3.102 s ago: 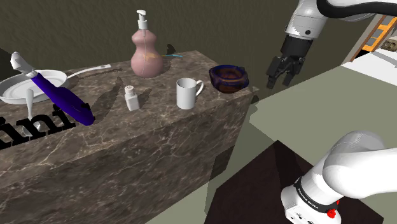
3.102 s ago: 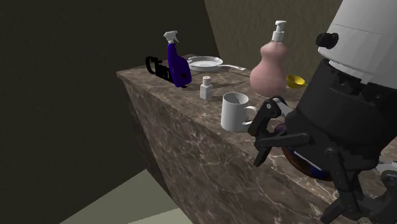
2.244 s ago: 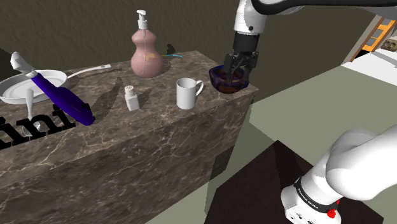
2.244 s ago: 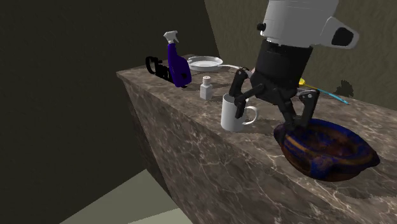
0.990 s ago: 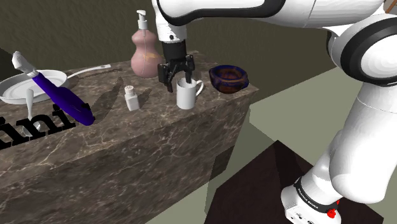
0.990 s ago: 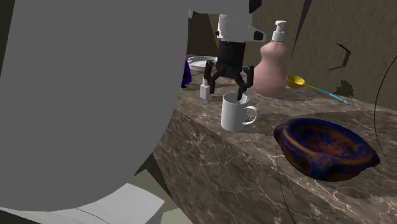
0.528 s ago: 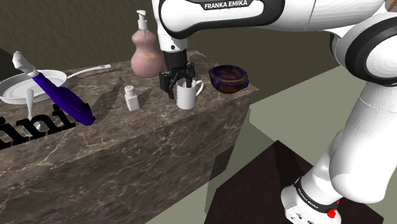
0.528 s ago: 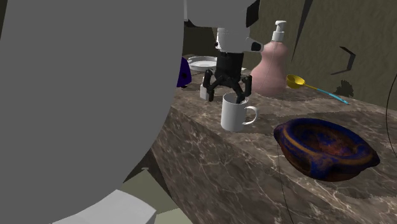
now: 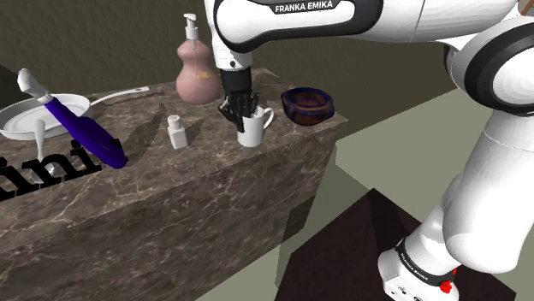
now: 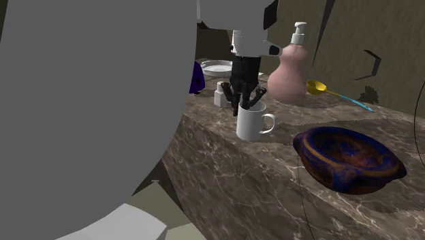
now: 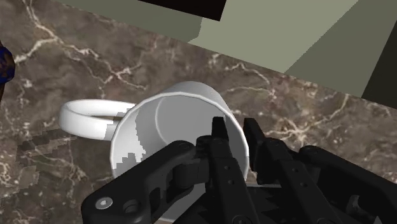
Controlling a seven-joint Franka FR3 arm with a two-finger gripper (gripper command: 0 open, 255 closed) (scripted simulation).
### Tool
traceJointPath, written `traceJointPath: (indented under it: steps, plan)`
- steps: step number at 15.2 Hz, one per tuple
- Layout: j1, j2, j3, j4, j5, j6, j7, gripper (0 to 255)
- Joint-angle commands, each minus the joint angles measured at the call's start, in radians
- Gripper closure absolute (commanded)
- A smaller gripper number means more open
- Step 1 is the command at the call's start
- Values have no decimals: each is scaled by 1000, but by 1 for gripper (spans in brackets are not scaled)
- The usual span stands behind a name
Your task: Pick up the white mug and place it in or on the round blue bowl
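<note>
Pinching the rim of the white mug, the end effector has one black finger inside the cup and the other outside. It is closed on the wall on the side away from the handle. The mug stands upright, and its base looks to be on the marbled brown tabletop.

A grip on a thin wall can let the cup pivot, so the lift should probably go straight up and slowly, keeping the mug level before any sideways travel.

The round blue bowl, mottled with brown, sits apart from the mug on the handle's side, near the tabletop's corner. The mug's base needs to clear the bowl's raised rim. After that it should come down over the middle of the hollow and be released only once it rests there, since the curved floor may tip it.

Beyond the mug on the other side stands a small white shaker, and a pink soap dispenser stands behind. Neither lies on the way. Farthest off are a blue spray bottle and a white frying pan.
</note>
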Motion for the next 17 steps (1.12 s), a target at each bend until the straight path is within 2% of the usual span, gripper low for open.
traceJointPath:
  steps: [1, 7, 17]
  plan:
    - [0, 0, 0, 0, 0, 0, 0, 255]
    - [0, 0, 0, 0, 0, 0, 0, 255]
    - [6, 16, 2, 157, -3, -141, 4, 255]
